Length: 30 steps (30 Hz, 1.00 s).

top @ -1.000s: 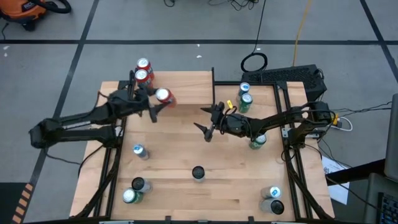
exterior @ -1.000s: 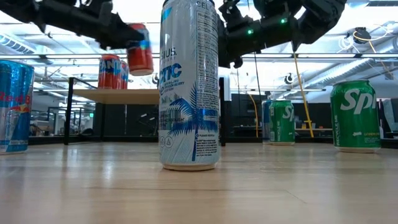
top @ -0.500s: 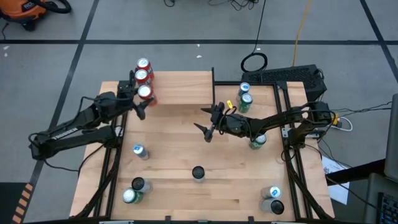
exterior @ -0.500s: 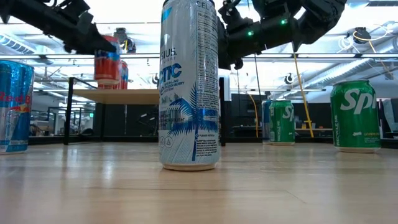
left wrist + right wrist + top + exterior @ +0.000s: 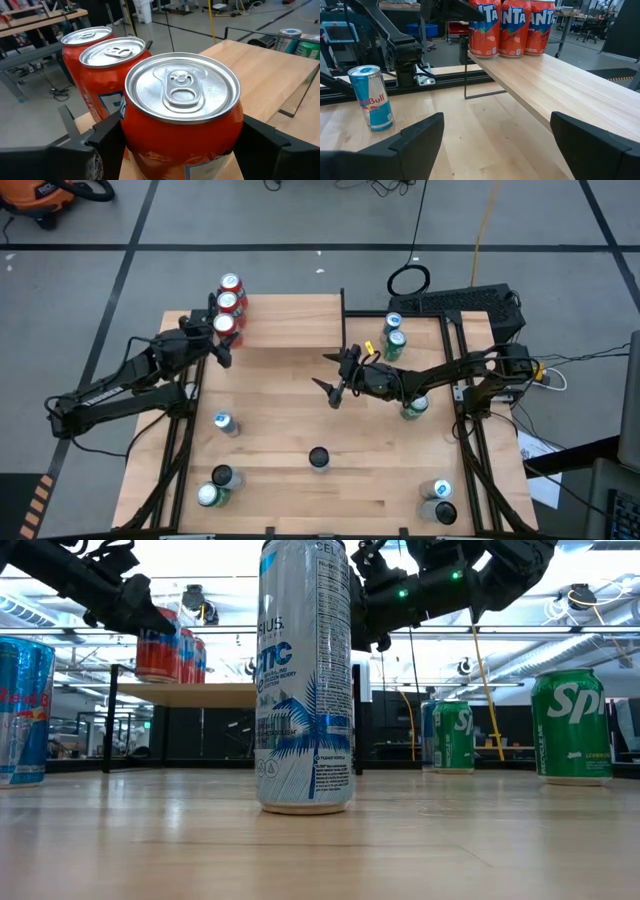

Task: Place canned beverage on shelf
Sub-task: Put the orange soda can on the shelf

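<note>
From above, a pale wooden table (image 5: 300,410) stands on a grey floor crossed by dark tape lines, and at its far left corner sits the shelf (image 5: 290,320), a small light board between black uprights. The left pincer (image 5: 222,340) is at the shelf's left end, closed around a red can (image 5: 228,328) that lines up just beside two more red cans (image 5: 230,292) already on the board. The right pincer (image 5: 335,385) hangs over mid-table, well apart from the shelf, spread wide and empty. From table height, the held can (image 5: 158,645) looks level with its neighbours, base at or just over the board; whether it rests there cannot be told. The left wrist view looks down on the can (image 5: 181,115), upright with the pull tab up, a dark finger (image 5: 107,142) pressed to each side of the body below the rim. The right wrist view shows three red cans (image 5: 512,25) in a row near the shelf edge (image 5: 560,85). Judged from its look, such a can is thin-walled, smooth and slippery, fairly heavy if full and easily dented, so a mid-body hold with modest squeeze seems best, and it may tip or nudge its neighbour on release.
</note>
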Available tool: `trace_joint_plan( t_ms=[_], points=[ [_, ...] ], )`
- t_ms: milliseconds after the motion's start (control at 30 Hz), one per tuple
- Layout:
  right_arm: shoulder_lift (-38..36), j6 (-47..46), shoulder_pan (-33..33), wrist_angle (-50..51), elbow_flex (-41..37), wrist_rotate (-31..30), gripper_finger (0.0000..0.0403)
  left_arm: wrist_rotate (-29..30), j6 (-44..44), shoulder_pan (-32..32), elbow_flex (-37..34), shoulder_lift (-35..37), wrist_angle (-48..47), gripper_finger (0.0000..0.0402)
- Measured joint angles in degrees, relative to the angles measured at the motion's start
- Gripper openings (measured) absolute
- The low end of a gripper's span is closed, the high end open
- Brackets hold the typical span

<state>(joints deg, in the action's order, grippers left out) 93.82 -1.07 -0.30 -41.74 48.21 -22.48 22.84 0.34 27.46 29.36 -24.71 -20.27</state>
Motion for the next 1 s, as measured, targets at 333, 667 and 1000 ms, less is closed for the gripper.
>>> trace_joint_plan(
  t_ms=[333,667,1000],
  points=[
    [0.02,-0.01,0.00,-0.02,-0.04,0.02,0.0353,-0.12,0.19,2.41,0.11,-2.87,1.35,0.0283],
    [0.02,-0.01,0.00,-0.04,-0.04,0.04,0.0353,-3.85,-1.69,6.93,0.13,-4.81,3.10,0.0284],
    [0.02,-0.01,0.00,-0.02,-0.04,0.04,0.0353,-3.84,-4.48,7.04,0.13,-4.79,2.90,0.0317]
  ],
)
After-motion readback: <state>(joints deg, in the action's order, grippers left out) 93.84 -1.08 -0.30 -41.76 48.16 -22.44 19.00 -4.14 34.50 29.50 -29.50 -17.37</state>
